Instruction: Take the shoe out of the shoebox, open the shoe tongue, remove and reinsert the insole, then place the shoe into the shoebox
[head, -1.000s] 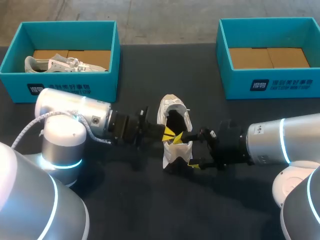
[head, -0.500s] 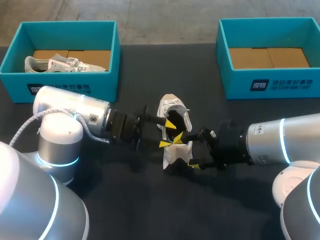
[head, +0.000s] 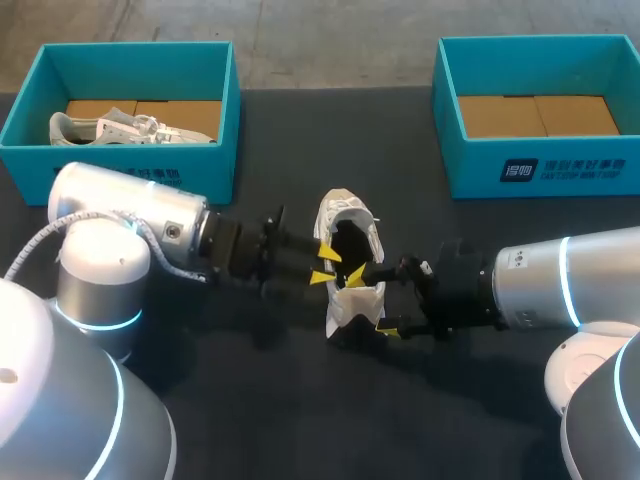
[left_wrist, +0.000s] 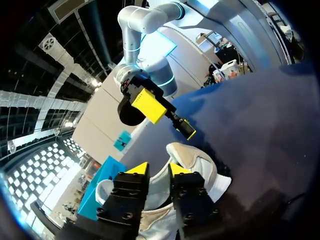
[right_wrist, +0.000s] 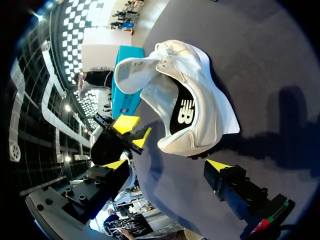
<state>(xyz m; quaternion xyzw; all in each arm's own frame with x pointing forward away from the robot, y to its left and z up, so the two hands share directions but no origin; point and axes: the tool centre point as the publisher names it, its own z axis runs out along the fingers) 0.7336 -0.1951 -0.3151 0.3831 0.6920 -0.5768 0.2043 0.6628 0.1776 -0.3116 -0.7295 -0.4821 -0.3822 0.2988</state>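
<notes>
Left gripper (head: 324, 265) has its yellow tips parted by a narrow gap and is carrying nothing. From the overhead camera I see it just beside the white shoe (head: 350, 240), level with the shoe's opening on my left arm's side. Its own wrist camera puts the shoe right under and ahead of those tips. On the right wrist camera they look just clear of the shoe.

My right gripper (right_wrist: 166, 164) is spread wide, with the heel end of the shoe between its fingers. Overhead, one tip sits at the opening and the other is down by the heel. I can't see both fingers pressing on the shoe, so I read it as not clamped.

The shoe stands out on the dark table (head: 300, 420), in the middle and well apart from both boxes. Its toe points away from me and its opening faces up. Its tongue (right_wrist: 137, 70) is folded back toward the toe with the underside showing. A dark insole (right_wrist: 186, 112) is visible inside.

At the far left is a teal box (head: 205, 160) with a second pale shoe (head: 130, 128) lying in it. A matching teal box (head: 470, 170) is at the far right.
</notes>
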